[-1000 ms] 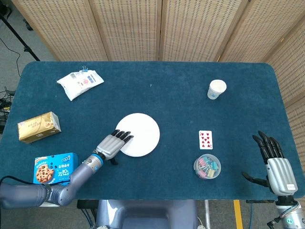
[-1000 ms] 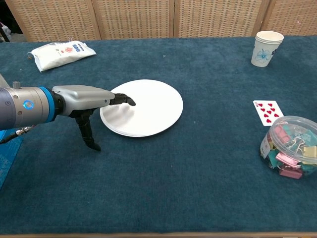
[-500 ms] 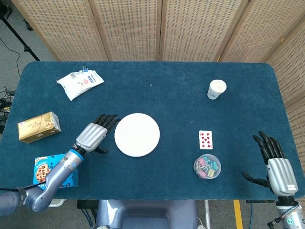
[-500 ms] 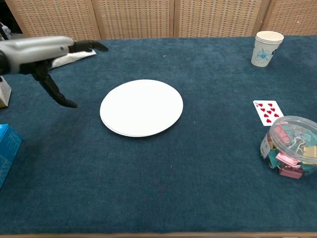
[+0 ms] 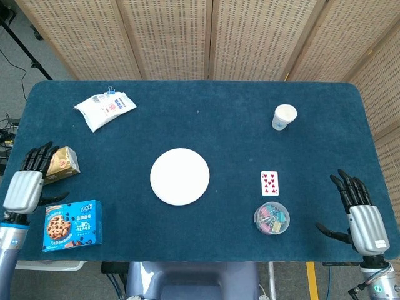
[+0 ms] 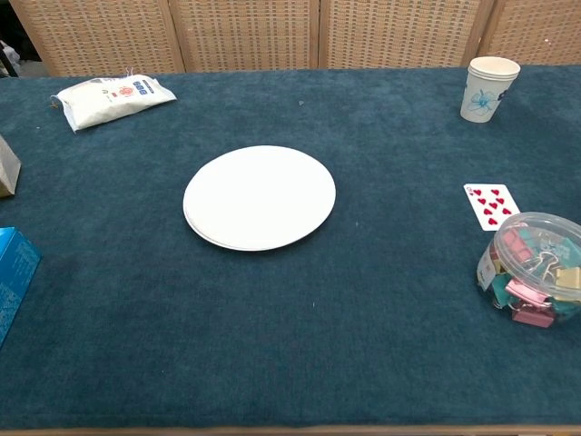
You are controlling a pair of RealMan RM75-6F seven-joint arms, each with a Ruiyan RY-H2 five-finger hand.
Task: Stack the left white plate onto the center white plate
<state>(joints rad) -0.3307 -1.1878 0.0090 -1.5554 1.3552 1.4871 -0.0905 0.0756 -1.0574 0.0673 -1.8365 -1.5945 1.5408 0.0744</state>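
White plates lie as one stack at the middle of the blue table; in the chest view the stack shows a second rim under its near-left edge. My left hand hovers at the table's left edge, far from the plates, fingers spread and holding nothing. My right hand stays at the table's right front corner, fingers apart and empty. Neither hand appears in the chest view.
A white pouch lies at the back left. A tan box and a blue cookie box sit at the left. A paper cup, a playing card and a tub of clips are on the right.
My left hand has drawn away from the plate's left rim, moving left and back to the table's edge, out of the chest view. The plates and right hand stayed put.
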